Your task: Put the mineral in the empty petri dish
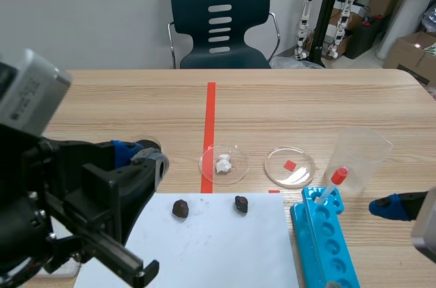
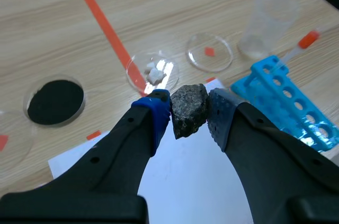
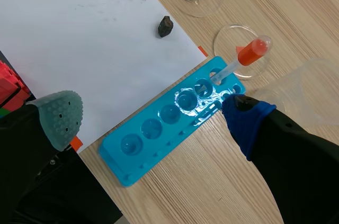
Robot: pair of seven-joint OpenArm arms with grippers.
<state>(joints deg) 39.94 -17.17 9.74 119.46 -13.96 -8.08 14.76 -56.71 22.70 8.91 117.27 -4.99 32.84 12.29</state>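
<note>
One rough, angular grey-black mineral (image 2: pixel 189 108) is pinched in the left end effector (image 2: pixel 188 105), at the scene's middle left. Two dark lumps (image 1: pixel 180 208) lie on white paper (image 1: pixel 218 250). Mid-frame are two round clear dishes: the empty petri dish (image 1: pixel 278 166) and a second dish (image 1: pixel 239 169) with white crumbs (image 1: pixel 223 163). The right end effector (image 3: pixel 153 115) is spread

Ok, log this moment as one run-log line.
left gripper: shut on dark mineral, above white paper | right gripper: open, over blue tube rack | empty petri dish: not yet filled

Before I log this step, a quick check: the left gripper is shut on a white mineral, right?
Not white. The left gripper is shut on a dark grey mineral, pressed between its two pads, as the left wrist view shows.
</note>
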